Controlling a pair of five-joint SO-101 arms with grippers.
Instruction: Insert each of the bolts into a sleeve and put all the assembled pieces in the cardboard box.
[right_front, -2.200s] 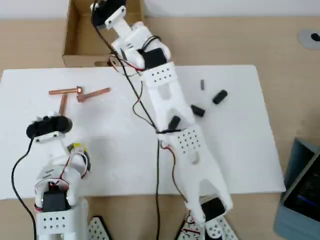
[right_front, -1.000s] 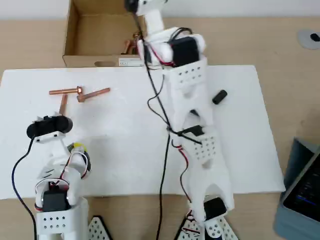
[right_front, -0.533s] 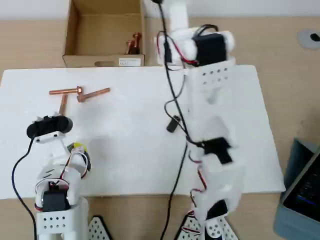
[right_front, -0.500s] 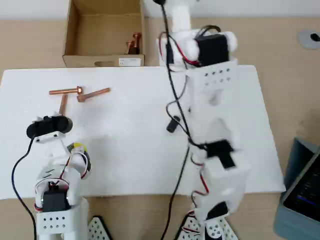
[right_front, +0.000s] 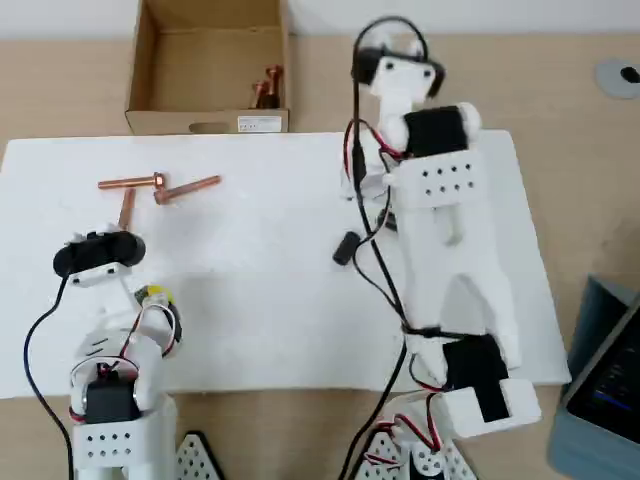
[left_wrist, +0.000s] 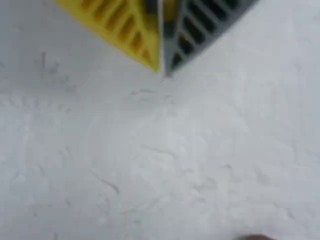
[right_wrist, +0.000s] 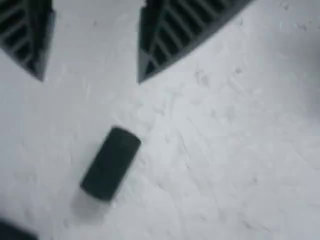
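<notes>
3 loose copper-coloured metal bolts (right_front: 130, 183) lie on the white foam mat (right_front: 250, 300) toward its 10 o'clock corner. 2 of them meet head to head and the 3rd lies angled just beside them. A short black cylindrical sleeve (right_front: 346, 247) lies on its side near the mat's middle, well apart from the bolts.

The open brown cardboard box (right_front: 180, 122) sits on the wooden table (right_front: 560, 90) just off the mat's 11 o'clock edge. 2 copper pieces (right_front: 265, 86) lean in its 3 o'clock corner; whether they carry sleeves cannot be told.

In the right wrist view a black sleeve (right_wrist: 111, 162) lies flat on the mat near the right gripper (right_wrist: 90, 75). That gripper's dark fingers are spread wide and hold nothing. The left gripper (left_wrist: 162, 67) has its yellow and grey fingers pressed together over bare mat, and the left arm (right_front: 110, 340) stands at the mat's 7 o'clock corner.

2.2 s ago the right arm (right_front: 450, 230) stretched across to the box and covered its 3 o'clock corner. It has since swung back and now stands over the mat's 3 o'clock side, with its wrist near 1 o'clock. The 2 copper pieces are now exposed in the box. The 3 bolts, the middle sleeve and the left arm have not shifted.
</notes>
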